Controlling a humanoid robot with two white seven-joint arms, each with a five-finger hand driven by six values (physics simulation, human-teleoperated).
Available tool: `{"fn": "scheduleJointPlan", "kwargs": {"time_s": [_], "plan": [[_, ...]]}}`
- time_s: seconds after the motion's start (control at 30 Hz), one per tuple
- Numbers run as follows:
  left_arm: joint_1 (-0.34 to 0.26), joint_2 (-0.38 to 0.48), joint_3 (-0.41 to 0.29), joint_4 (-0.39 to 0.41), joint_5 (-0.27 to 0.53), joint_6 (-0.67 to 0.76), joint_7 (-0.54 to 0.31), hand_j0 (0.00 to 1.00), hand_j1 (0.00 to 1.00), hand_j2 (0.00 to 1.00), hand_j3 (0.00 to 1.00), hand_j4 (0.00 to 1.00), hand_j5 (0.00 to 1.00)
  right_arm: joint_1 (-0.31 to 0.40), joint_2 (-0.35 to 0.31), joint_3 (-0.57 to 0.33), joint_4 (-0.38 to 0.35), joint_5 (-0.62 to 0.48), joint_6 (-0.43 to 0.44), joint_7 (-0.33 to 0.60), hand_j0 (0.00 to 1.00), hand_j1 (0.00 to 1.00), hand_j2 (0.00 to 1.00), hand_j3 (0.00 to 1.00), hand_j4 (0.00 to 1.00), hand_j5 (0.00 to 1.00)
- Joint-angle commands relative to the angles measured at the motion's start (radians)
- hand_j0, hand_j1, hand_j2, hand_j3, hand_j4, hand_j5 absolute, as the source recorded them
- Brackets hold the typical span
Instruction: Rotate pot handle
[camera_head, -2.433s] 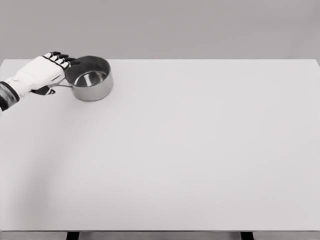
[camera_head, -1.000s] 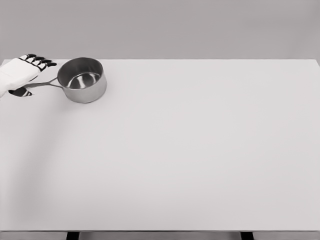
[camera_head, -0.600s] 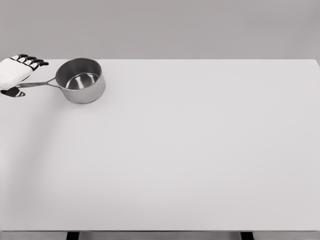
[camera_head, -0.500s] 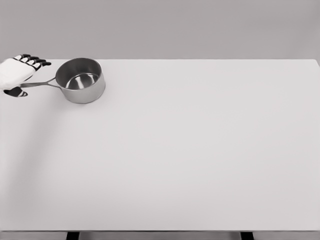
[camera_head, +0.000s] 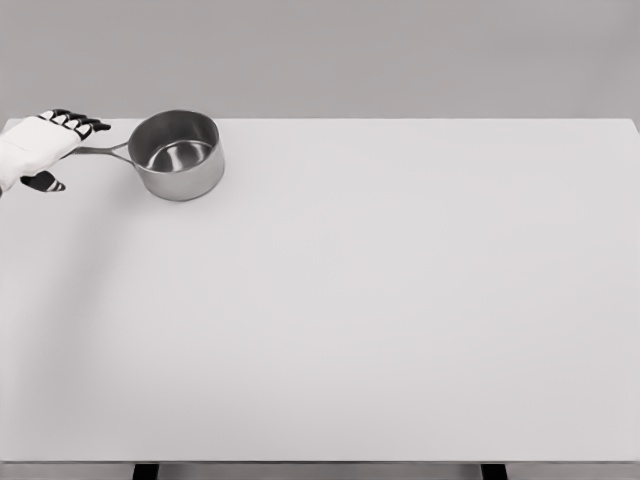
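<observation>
Sitting right of robot hand (camera_head: 40, 145): pot (camera_head: 178, 154).

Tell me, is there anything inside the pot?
The pot looks empty: only its shiny metal bottom shows. Its near inside wall is hidden behind the rim.

You have a plain white worktop (camera_head: 400, 300) filling your view, and on it a single steel pot (camera_head: 178, 155) stands upright at the far left corner.
</observation>
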Motion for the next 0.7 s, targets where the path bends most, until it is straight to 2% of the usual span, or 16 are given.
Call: {"fn": "scheduleJointPlan", "kwargs": {"time_s": [0.0,0.13,0.23,0.4,0.67], "plan": [[-0.002,-0.002,0.002,0.004,-0.003,0.001,0.001,1.00,1.00,1.00,1.00,1.00,1.00,0.002,0.000,0.000,0.000,0.000,0.000,0.000,1.00,1.00,1.00,1.00,1.00,1.00],[-0.011,-0.002,0.002,0.010,-0.003,0.001,0.001,1.00,1.00,1.00,1.00,1.00,1.00,0.000,0.000,0.000,0.000,0.000,0.000,0.000,1.00,1.00,1.00,1.00,1.00,1.00],[-0.037,-0.004,0.002,0.052,-0.003,0.001,0.001,1.00,1.00,1.00,1.00,1.00,1.00,0.000,0.000,0.000,0.000,0.000,0.000,0.000,1.00,1.00,1.00,1.00,1.00,1.00],[-0.045,-0.017,-0.003,0.052,-0.004,0.001,0.001,1.00,1.00,1.00,1.00,1.00,1.00,0.000,0.000,0.000,0.000,0.000,0.000,0.000,1.00,1.00,1.00,1.00,1.00,1.00],[-0.091,-0.028,-0.008,0.061,-0.026,0.001,-0.001,1.00,1.00,1.00,1.00,1.00,1.00,0.002,0.000,0.000,0.000,0.000,0.000,0.000,1.00,1.00,1.00,1.00,1.00,1.00]]}}
